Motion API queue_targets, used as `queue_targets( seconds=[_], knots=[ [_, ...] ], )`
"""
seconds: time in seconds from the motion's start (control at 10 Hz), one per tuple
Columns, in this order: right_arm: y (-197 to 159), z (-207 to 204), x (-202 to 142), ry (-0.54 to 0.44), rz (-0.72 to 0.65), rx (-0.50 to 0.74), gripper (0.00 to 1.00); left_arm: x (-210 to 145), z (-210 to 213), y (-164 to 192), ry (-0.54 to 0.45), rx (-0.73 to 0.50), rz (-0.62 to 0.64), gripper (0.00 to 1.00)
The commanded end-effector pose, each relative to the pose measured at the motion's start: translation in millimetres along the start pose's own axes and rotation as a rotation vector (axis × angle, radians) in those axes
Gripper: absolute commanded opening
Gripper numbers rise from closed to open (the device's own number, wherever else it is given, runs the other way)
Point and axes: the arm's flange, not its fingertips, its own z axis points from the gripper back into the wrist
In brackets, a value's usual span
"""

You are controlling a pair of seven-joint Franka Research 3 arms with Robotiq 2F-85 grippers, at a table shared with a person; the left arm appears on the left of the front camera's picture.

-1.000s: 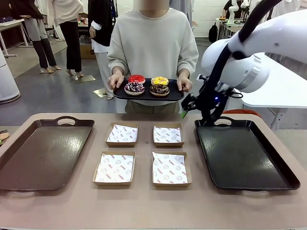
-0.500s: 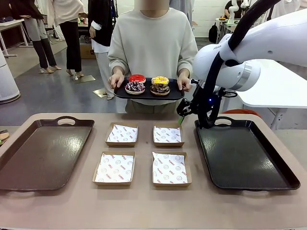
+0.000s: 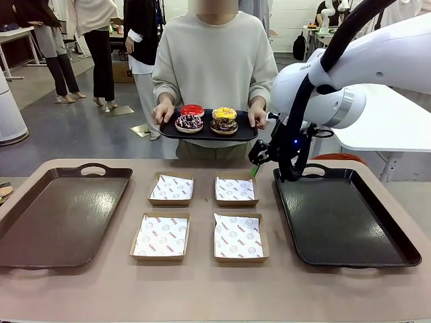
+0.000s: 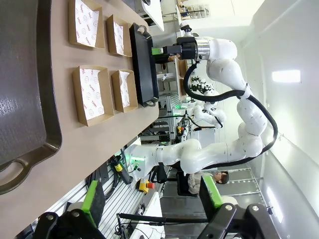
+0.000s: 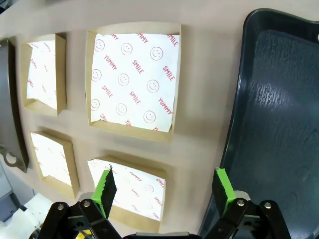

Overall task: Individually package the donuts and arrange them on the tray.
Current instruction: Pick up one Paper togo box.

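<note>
The four donuts (image 3: 207, 120) sit on the small tray (image 3: 246, 133) that the person (image 3: 215, 60) holds at the far side of the table (image 3: 202, 289), apart from both grippers. The right gripper (image 3: 256, 160) hangs wide and bare near the far table edge, beside the far right box (image 3: 236, 202), and the left gripper (image 4: 152, 199) is likewise spread with nothing in it. To pick well, I judge the right gripper should rise to the held tray, take the near chocolate donut (image 3: 223, 126) across its ring with a light squeeze, stay clear of the person's hand (image 3: 258, 119), then set it flat inside a box.
</note>
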Motion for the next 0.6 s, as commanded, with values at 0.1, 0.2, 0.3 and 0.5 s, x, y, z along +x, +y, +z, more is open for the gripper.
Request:
queue_targets(
  seconds=[0.1, 0.2, 0.3, 0.5],
  knots=[
    [0, 0, 1, -0.007, -0.004, -0.001, 1.00, -1, 0, -1, -0.011, -0.016, -0.014, 1.00],
    [0, 0, 1, -0.007, -0.004, -0.001, 1.00, -1, 0, -1, -0.011, -0.016, -0.014, 1.00],
    [0, 0, 0, 0.000, 0.000, 0.000, 1.00, -1, 0, -1, -0.011, -0.016, -0.014, 1.00],
    [7, -10, 26, 0.011, -0.066, -0.056, 1.00, -1, 0, -1, -0.011, -0.016, -0.014, 1.00]
  ],
)
